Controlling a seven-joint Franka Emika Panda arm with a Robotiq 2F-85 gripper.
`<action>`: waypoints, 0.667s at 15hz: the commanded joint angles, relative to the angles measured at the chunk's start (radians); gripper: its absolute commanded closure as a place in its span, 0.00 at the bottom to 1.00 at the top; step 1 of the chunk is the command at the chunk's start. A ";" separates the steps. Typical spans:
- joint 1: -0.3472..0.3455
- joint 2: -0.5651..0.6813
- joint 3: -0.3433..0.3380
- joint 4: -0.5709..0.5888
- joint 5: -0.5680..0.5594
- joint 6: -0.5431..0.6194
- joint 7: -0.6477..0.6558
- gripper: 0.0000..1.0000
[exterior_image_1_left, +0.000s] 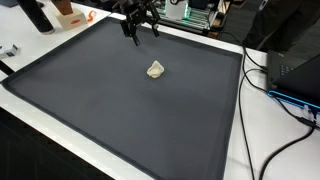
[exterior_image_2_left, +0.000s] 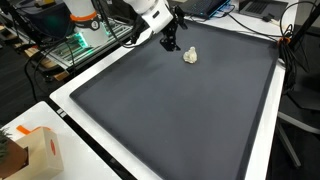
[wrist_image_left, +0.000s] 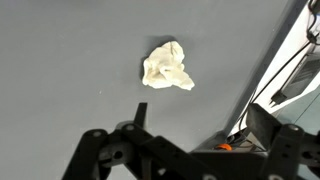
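Lying alone on the dark mat (exterior_image_1_left: 100, 115) is one crumpled white paper wad (exterior_image_1_left: 156, 69), the only loose thing on that surface. It sits toward the far half of the mat in both exterior views (exterior_image_2_left: 189, 56), flat on the mat and touching nothing else. In the wrist view the wad (wrist_image_left: 167, 66) shows as a single lump with folded, ragged edges, ahead of the fingers and slightly to one side.

One mat covers most of one white table (exterior_image_1_left: 240, 130), whose bare border frames it on every visible side. One cardboard box (exterior_image_2_left: 35, 150) stands on a separate white table, across a dark gap from the one with the mat. It carries a small red mark, too small to read. Dark cables (exterior_image_1_left: 285, 120) trail over the table edge beside a black device (exterior_image_1_left: 296, 70). No writing on any of these can be made out.

One gripper (exterior_image_1_left: 143, 33) hangs above the mat near its far edge, close to the wad but apart from it (exterior_image_2_left: 170, 45). Its two fingers (wrist_image_left: 137, 112) stand wide apart in the wrist view, with bare mat showing between them. They hold nothing and touch nothing.
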 joint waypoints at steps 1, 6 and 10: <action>0.003 0.036 -0.012 -0.012 0.045 0.022 0.096 0.00; -0.004 0.091 -0.022 -0.001 0.037 0.000 0.235 0.00; -0.007 0.131 -0.026 0.013 0.022 -0.010 0.337 0.00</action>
